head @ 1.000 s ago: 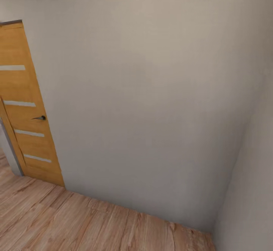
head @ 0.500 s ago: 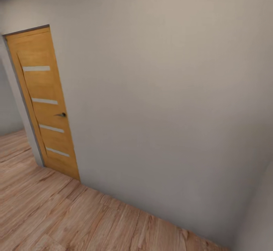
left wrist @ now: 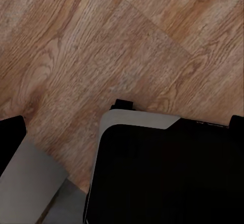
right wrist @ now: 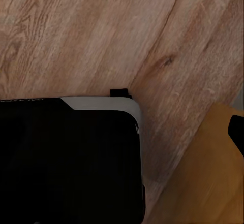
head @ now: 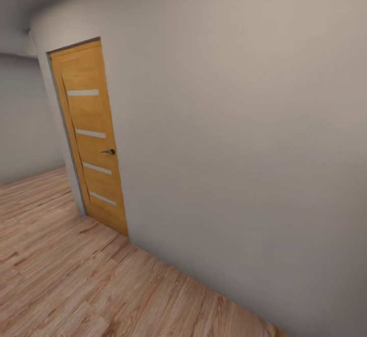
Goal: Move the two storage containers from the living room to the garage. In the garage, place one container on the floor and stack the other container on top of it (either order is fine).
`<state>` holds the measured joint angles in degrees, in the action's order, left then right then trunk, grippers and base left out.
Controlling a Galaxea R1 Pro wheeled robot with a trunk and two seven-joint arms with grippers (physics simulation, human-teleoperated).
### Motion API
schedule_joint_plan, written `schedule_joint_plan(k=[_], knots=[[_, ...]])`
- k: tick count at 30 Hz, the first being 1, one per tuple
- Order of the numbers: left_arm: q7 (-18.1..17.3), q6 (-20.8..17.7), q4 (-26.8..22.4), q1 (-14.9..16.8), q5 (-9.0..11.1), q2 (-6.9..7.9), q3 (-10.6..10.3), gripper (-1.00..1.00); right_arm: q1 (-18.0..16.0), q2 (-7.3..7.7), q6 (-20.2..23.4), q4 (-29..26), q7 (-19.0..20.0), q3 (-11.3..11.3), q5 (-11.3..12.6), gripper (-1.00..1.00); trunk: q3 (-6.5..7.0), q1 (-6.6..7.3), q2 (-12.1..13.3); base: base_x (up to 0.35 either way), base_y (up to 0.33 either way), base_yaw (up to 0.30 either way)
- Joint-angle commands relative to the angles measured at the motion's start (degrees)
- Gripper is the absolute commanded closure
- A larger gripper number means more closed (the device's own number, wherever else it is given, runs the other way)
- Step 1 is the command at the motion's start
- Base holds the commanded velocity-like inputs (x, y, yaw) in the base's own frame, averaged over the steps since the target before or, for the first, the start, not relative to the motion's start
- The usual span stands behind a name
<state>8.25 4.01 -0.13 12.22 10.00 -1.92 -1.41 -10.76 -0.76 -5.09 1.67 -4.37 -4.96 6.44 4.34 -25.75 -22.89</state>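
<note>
Both storage containers are out of view. The head view faces a plain white-grey wall with an orange-wood door at the left. The door is shut, with four narrow glass slits and a dark handle. Light wood plank flooring runs along the foot of the wall. Both wrist views look down on the same planks and on my black, grey-rimmed base. An orange-tan surface fills one corner of the right wrist view; I cannot tell what it is.
Left of the door the wall turns a corner, and a further grey wall stands behind open plank floor. A grey slab lies beside my base in the left wrist view.
The head camera has swung left: the door now sits further right in the picture, the right-hand corner wall has left the frame, and the far room at the left has come into sight.
</note>
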Motion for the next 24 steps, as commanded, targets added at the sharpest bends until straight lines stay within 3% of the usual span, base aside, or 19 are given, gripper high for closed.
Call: schedule_joint_plan(k=[1, 9, 18, 24], knots=[[0.1, 0.2, 0.1, 0.0, 0.5, -0.02, -0.2, -1.0, -0.1, -0.01, -0.3, 0.2, -0.1, -0.5, 0.6, -1.0, -0.02, -0.04, 0.0, 0.187, 0.147, 0.267], [0.1, 0.2, 0.1, 0.0, 0.5, 0.0, -0.2, -1.0, -0.1, -0.02, -0.4, 0.2, -0.1, -0.5, 0.6, -1.0, -0.02, -0.04, 0.0, 0.252, 0.137, 0.267], [0.1, 0.2, 0.0, 0.0, 0.6, 0.04, -0.2, -1.0, -0.1, -0.03, -0.3, 0.2, -0.1, -0.5, 0.6, -1.0, -0.02, -0.04, 0.0, 0.098, 0.014, 0.267], [0.1, 0.2, 0.0, 0.0, 2.3, 0.15, -0.2, -1.0, -0.1, -0.03, -0.3, 0.2, -0.1, -0.5, 0.6, -1.0, -0.02, -0.04, 0.0, 0.297, 0.0, 0.267]])
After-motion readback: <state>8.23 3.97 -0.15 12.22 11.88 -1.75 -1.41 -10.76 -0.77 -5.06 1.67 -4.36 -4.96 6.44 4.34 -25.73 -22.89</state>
